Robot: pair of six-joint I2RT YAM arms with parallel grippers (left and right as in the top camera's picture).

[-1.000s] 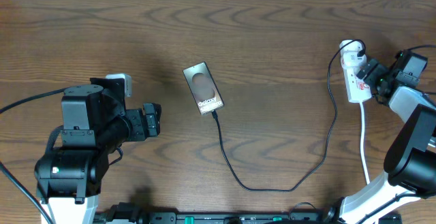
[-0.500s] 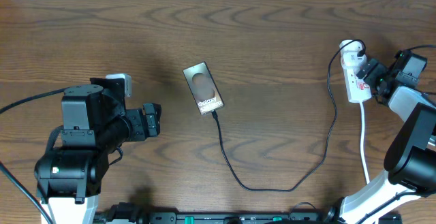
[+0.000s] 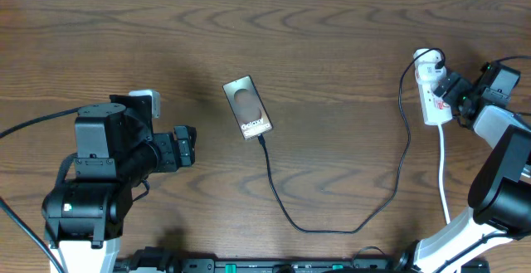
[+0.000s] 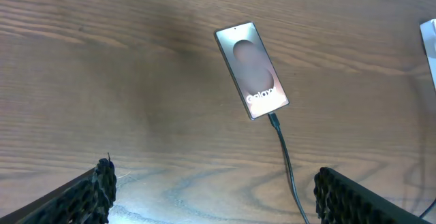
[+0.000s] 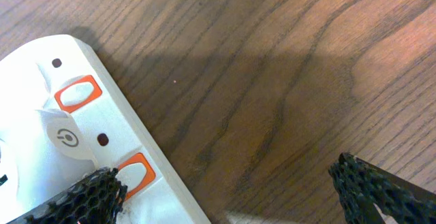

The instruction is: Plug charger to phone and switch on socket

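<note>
The grey phone with "Galaxy" lettering lies face up left of the table's middle; it also shows in the left wrist view. The thin black charger cable has its tip at the phone's lower end and loops right up to the white socket strip at the far right. My left gripper is open and empty, left of the phone and apart from it. My right gripper is open at the socket, one finger resting over an orange switch.
The socket's white cord runs down toward the front edge on the right. A second orange switch and a power symbol sit on the strip. The small white block on the left arm is its wrist camera.
</note>
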